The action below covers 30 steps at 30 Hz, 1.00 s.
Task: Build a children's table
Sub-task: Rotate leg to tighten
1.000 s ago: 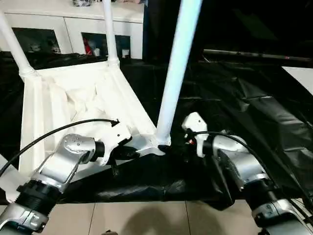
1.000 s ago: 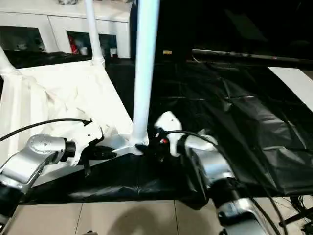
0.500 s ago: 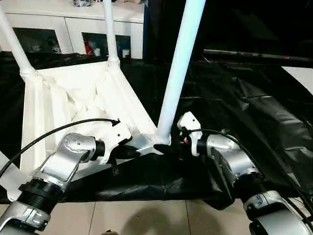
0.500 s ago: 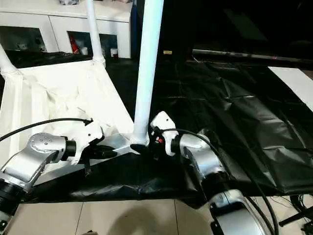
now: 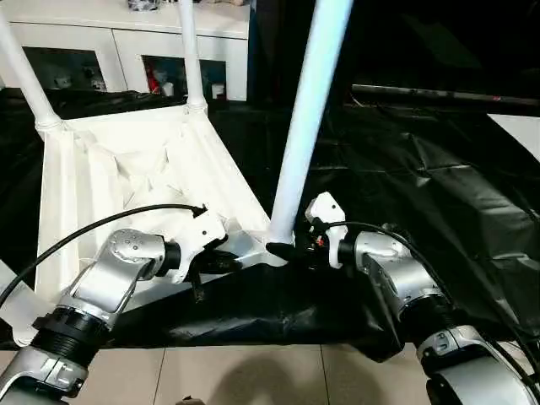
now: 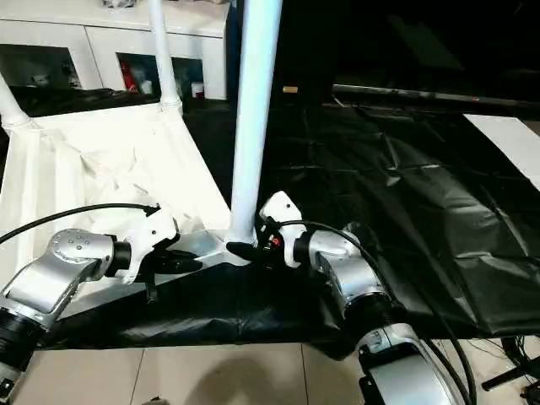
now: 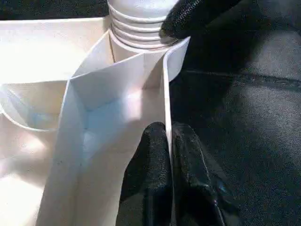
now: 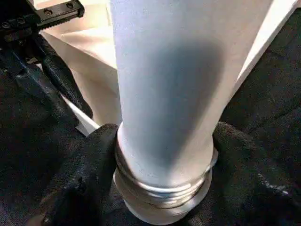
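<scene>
While the children's table (image 5: 126, 169) lies upside down on the black cloth (image 5: 439, 169) in the left half of the head views, ribs up, the step in hand looks like seating the near leg (image 5: 305, 118) in its corner socket (image 5: 274, 245) at lower centre. Two more legs already stand in the far corners: one at upper left (image 5: 25, 80), one at top centre (image 5: 190, 55).

The right gripper (image 8: 160, 188) is closed around the base of the near leg, one black finger (image 8: 89, 174) on each side of the ribbed collar just above the socket. The left gripper (image 7: 168, 155) is pinched shut on the table's rim wall (image 7: 165, 94) close beside that corner, one pad on either face of the thin wall.

To do this well, the left grip should act purely as an anchor, so the top does not slide or twist on the slippery cloth. The right should work the leg straight down along the socket's axis, since the leg leans slightly to the right toward the top of the frame; a skewed push would probably bind the ribs. Gripping low, as it does, gives control but little leverage, so short, firm efforts seem better than one long one.

Compared with a second ago, the right gripper has moved in from just right of the leg and now clasps it; half a second ago it was nearly there. The leg's lean has changed little and the left gripper holds the same spot.
</scene>
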Tool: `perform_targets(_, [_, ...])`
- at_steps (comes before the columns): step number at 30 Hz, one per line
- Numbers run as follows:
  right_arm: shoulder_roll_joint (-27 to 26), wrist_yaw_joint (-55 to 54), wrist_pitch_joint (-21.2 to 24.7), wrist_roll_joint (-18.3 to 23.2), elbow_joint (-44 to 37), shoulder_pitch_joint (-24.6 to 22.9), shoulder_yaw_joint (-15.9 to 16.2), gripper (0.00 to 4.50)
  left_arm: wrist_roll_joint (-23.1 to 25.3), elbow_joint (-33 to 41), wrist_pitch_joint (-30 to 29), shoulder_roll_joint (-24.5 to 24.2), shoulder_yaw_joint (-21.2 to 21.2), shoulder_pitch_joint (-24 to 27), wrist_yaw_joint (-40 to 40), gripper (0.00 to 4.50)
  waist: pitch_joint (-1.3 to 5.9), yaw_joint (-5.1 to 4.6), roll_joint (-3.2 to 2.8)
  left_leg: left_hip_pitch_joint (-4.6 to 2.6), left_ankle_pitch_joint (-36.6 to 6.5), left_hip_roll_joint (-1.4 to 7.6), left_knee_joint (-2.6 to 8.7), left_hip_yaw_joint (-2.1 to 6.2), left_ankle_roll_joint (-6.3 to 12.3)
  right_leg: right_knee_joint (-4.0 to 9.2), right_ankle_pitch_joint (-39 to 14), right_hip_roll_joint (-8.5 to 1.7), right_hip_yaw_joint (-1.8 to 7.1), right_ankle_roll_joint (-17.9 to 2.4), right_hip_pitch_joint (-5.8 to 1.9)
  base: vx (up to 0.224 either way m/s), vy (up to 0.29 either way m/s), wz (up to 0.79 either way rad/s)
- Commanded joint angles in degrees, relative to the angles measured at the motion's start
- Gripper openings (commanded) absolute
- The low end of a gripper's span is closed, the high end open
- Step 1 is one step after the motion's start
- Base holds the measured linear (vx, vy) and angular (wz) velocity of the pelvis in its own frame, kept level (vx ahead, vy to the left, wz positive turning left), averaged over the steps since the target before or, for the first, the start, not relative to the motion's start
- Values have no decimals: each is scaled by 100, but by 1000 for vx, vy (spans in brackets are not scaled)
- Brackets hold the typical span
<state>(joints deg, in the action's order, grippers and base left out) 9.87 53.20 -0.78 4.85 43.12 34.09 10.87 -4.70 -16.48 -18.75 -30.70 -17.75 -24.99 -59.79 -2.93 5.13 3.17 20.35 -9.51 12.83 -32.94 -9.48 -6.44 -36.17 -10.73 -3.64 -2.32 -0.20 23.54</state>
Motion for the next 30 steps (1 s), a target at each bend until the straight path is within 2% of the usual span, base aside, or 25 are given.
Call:
perform_targets(1, [31, -75, -85, -26, 136, 120, -99, 276, -77, -162, 145, 136, 49, 45, -48, 0, 270, -32, -7, -51, -2149, -16, 382, -11, -62, 685, -3353, -337, 167, -430, -123, 0, 0, 0])
perform_targets(3, [12, -162, -103, -40, 181, 116, -122, 272, -89, -171, 138, 161, 74, 51, -22, 0, 266, -37, -6, -59, -2181, -16, 380, -11, -69, 696, -3418, -340, 167, -415, -113, 0, 0, 0])
perform_targets(5, [-110, -695, -161, -71, 383, 102, -262, 272, -101, -293, 46, 358, 185, -19, 274, 0, 256, -47, -4, -59, -2194, -25, 380, -10, -83, 708, -3490, -340, 161, -401, -103, 0, 0, 0])
perform_targets(6, [-155, -884, -162, -74, 431, 94, -313, 272, -78, -360, 32, 429, 211, -60, 402, 0, 257, -58, 26, -68, -2213, -34, 373, -11, -101, 726, -3619, -340, 150, -350, -97, 0, 0, 0])
perform_targets(8, [-368, -1657, -92, -72, 574, 59, -506, 272, 70, -683, 56, 687, 274, -246, 924, 0, 246, -66, 8, -93, -2235, -45, 369, -11, -138, 755, -3747, -332, 144, -286, -67, 0, 0, 0])
perform_targets(9, [-468, -2009, -36, -68, 608, 36, -589, 272, 138, -838, 63, 800, 277, -332, 1131, 0, 258, -80, 34, -102, -2309, -43, 367, 6, -157, 762, -3819, -345, 119, -253, -74, 0, 0, 0])
perform_targets(10, [-567, -2355, 16, -66, 643, 15, -669, 272, 205, -991, 69, 911, 279, -418, 1330, 0, 251, -85, 25, -95, -2312, -53, 374, 5, -154, 772, -3841, -336, 108, -227, -81, 0, 0, 0])
perform_targets(12, [-840, -3333, 137, -143, 738, 12, -812, 272, 360, -1442, 74, 1281, 305, -691, 1960, 0, 252, -89, 10, -135, -2401, -58, 373, 1, -157, 811, -3873, -333, 92, -173, -48, 0, 0, 0])
perform_targets(13, [-944, -3692, 182, -189, 786, 31, -844, 272, 418, -1612, 95, 1426, 315, -798, 2205, 0, 262, -94, -7, -209, -2533, -74, 362, -5, -170, 866, -3857, -320, 54, -145, -16, 0, 0, 0])
perform_targets(14, [-1053, -4000, 173, -237, 843, 67, -855, 272, 469, -1774, 130, 1570, 312, -906, 2415, 0, 268, -93, -3, -202, -2556, -86, 368, 7, -164, 859, -3848, -316, 37, -122, -37, 0, 0, 0])
perform_targets(15, [-1053, -4000, 173, -237, 843, 67, -855, 272, 469, -1774, 130, 1570, 312, -906, 2415, 0, 267, -101, 21, -182, -2585, -107, 381, 17, -123, 888, -3917, -326, 2, -34, -55, -19, 52, 1])
perform_targets(16, [-1234, -4152, 81, -301, 998, 177, -776, 272, 559, -1995, 205, 1784, 269, -1062, 2590, 0, 262, -106, 3, -183, -2609, -102, 397, 25, -92, 908, -3933, -342, -3, -30, -55, -19, 58, 0])
perform_targets(17, [-1302, -4116, 21, -362, 1061, 223, -703, 272, 618, -2090, 301, 1855, 217, -1121, 2565, 0, 270, -124, -42, -176, -2682, -95, 415, 38, -62, 938, -3883, -360, -20, -46, -75, -19, 58, 0])
perform_targets(18, [-1344, -4060, -31, -412, 1100, 255, -639, 272, 662, -2140, 349, 1892, 163, -1153, 2502, 0, 279, -126, -34, -167, -2698, -92, 429, 47, -44, 933, -3816, -353, -36, -40, -97, -10, 55, -2])
perform_targets(19, [-1373, -4024, -73, -428, 1119, 273, -613, 272, 695, -2176, 387, 1911, 123, -1172, 2451, 0, 294, -127, -61, -130, -2680, -76, 482, 55, -9, 923, -3569, -376, -66, -72, -174, -6, 61, -4])
perform_targets(20, [-1397, -3987, -133, -432, 1136, 292, -601, 272, 726, -2201, 442, 1921, 80, -1184, 2377, 0, 299, -134, -59, -116, -2663, -63, 500, 54, 11, 922, -3476, -391, -74, -95, -183, -6, 61, -4])
perform_targets(22, [-1431, -3845, -237, -231, 1128, 320, -769, 328, 747, -2269, 499, 1923, 77, -1207, 2263, 0, 305, -130, -80, -119, -2649, -37, 524, 47, 33, 909, -3209, -415, -70, -204, -183, -5, 29, -2])
perform_targets(24, [-1414, -3670, -283, 2, 1064, 340, -953, 342, 766, -2286, 612, 1853, 76, -1204, 2187, 0, 295, -128, -57, -123, -2689, -39, 524, 30, 69, 917, -3127, -418, -64, -273, -174, 0, 0, 0])
perform_targets(25, [-1342, -3518, -315, 25, 987, 341, -945, 358, 745, -2247, 612, 1786, 95, -1174, 2117, 0, 290, -148, -38, -84, -2666, -46, 527, 35, 103, 922, -3280, -445, -80, -242, -206, 0, 0, 0])
perform_targets(28, [-1018, -2866, -224, 155, 685, 380, -956, 384, 723, -2196, 762, 1514, 190, -1073, 1785, 0, 288, -197, -21, -43, -2549, -59, 510, 33, 124, 957, -3498, -464, -111, -147, -236, 0, 0, 0])
perform_targets(30, [-881, -2610, -165, 148, 560, 361, -885, 397, 707, -2153, 797, 1440, 204, -1032, 1665, 0, 268, -213, 6, -46, -2497, -69, 492, 30, 144, 1004, -3702, -469, -143, -106, -217, 0, 0, 0])
